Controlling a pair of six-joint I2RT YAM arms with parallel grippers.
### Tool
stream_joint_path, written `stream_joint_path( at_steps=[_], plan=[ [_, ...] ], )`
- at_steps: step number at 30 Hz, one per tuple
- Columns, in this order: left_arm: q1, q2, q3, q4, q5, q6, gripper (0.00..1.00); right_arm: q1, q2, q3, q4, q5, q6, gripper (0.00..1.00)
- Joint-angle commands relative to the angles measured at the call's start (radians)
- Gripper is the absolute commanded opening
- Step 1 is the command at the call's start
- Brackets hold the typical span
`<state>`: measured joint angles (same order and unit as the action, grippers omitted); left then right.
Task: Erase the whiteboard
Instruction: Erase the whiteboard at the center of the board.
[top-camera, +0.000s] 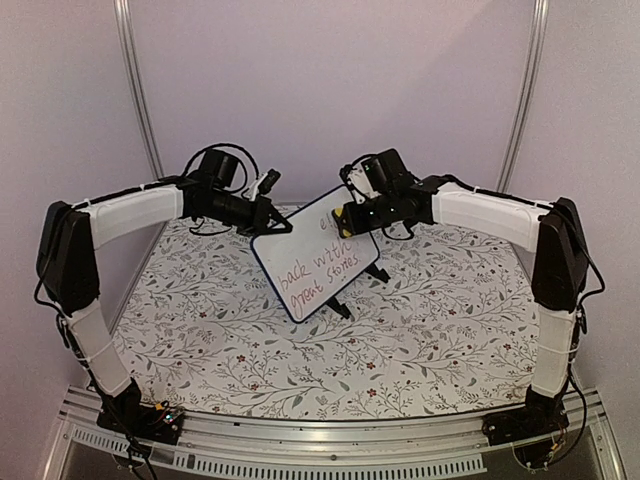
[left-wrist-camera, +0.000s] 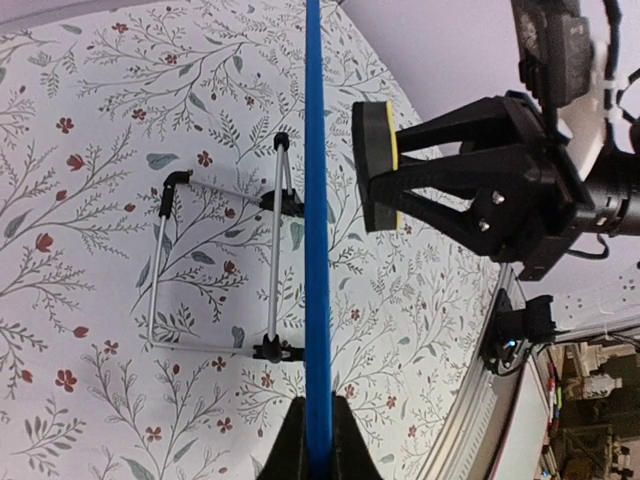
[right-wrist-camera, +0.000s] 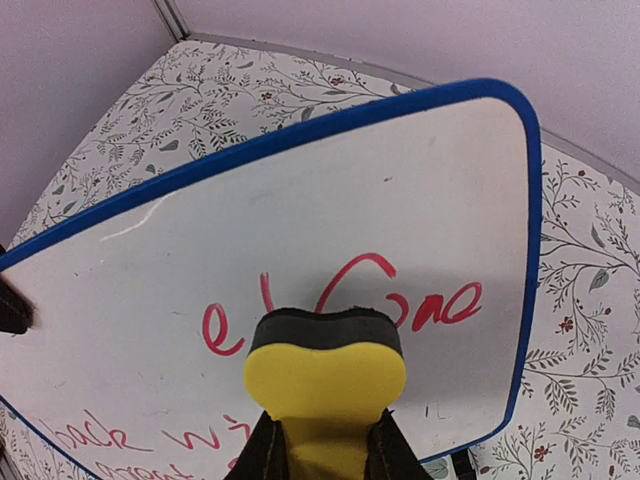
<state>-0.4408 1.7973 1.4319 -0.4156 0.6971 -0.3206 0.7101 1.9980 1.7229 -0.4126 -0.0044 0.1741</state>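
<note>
Your right gripper (right-wrist-camera: 320, 445) was clamped on a yellow sponge (right-wrist-camera: 325, 370), with the sponge's dark felt face turned toward the board (right-wrist-camera: 420, 200). From the left wrist view, a narrow gap showed between felt and board. The sponge was therefore just off the surface, not touching it. It hung in front of the top line of red writing (right-wrist-camera: 440, 305), hiding the middle of that line from the right wrist camera.

Your left gripper (left-wrist-camera: 318, 440) was pinched closed on the board's blue edge. I judge this was to steady the board so wiping pressure would not tip or slide it. The board stood between the two grippers, propped on its wire stand (left-wrist-camera: 215, 260) on the floral table (top-camera: 200, 330).

More writing ran below the sponge, toward the board's lower edge. With several lines on the board, I judge most of the erasing was left. The next move called for pressing the felt flat and sweeping it along the red line.
</note>
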Motion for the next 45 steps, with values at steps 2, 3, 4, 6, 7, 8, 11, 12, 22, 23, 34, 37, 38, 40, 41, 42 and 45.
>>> stream_joint_path(
  at_steps=[2,3,4,6,7,8,11,12,22,23,34,37,38,40,41,42,45],
  plan=[
    [-0.021,0.023,0.128,0.034,0.031,-0.012,0.00,-0.004,-0.074,-0.015,0.002,0.027,-0.008,0.17],
    [-0.028,0.032,0.139,0.042,0.029,-0.014,0.00,-0.004,-0.077,-0.023,0.006,0.033,-0.007,0.17],
    [-0.032,0.040,0.139,0.060,0.022,-0.022,0.00,-0.003,-0.083,-0.027,0.008,0.033,-0.006,0.17],
    [-0.043,0.056,0.134,0.076,0.016,-0.036,0.00,-0.003,-0.090,-0.027,0.005,0.029,-0.004,0.17],
    [-0.052,0.068,0.131,0.077,0.013,-0.033,0.00,-0.003,-0.095,-0.029,0.002,0.031,-0.004,0.17],
    [-0.057,0.077,0.124,0.078,0.003,-0.032,0.00,-0.003,-0.099,-0.033,0.001,0.037,-0.004,0.17],
    [-0.074,0.094,0.099,0.094,-0.034,-0.028,0.00,-0.003,-0.126,-0.060,0.015,0.057,-0.005,0.17],
    [-0.078,0.099,0.087,0.107,-0.044,-0.030,0.00,-0.003,-0.135,-0.068,0.017,0.060,-0.005,0.17],
    [-0.115,0.119,0.031,0.098,0.003,-0.010,0.00,-0.004,-0.132,-0.097,0.027,0.018,0.011,0.17],
    [-0.115,0.120,0.029,0.084,0.044,-0.001,0.00,-0.003,-0.130,-0.098,0.026,0.015,0.011,0.17],
    [-0.124,0.050,-0.019,-0.071,0.125,0.121,0.00,-0.003,-0.137,-0.118,0.035,0.020,0.000,0.17],
    [-0.124,0.069,0.011,-0.062,0.084,0.097,0.00,-0.003,-0.137,-0.118,0.031,0.015,0.004,0.17],
    [-0.124,0.083,0.027,-0.057,0.080,0.077,0.00,-0.003,-0.137,-0.118,0.029,-0.002,0.005,0.17],
    [-0.129,0.105,0.056,-0.046,0.069,0.055,0.00,-0.003,-0.145,-0.125,0.023,-0.020,0.009,0.17],
    [-0.131,0.111,0.065,-0.039,0.055,0.043,0.00,-0.003,-0.151,-0.136,0.028,-0.020,0.010,0.17],
    [-0.131,0.115,0.072,-0.029,0.041,0.031,0.00,-0.003,-0.161,-0.147,0.034,-0.019,0.011,0.17],
    [-0.132,0.098,0.044,0.028,0.000,0.003,0.00,-0.003,-0.189,-0.179,0.037,-0.016,0.018,0.17]
  ],
)
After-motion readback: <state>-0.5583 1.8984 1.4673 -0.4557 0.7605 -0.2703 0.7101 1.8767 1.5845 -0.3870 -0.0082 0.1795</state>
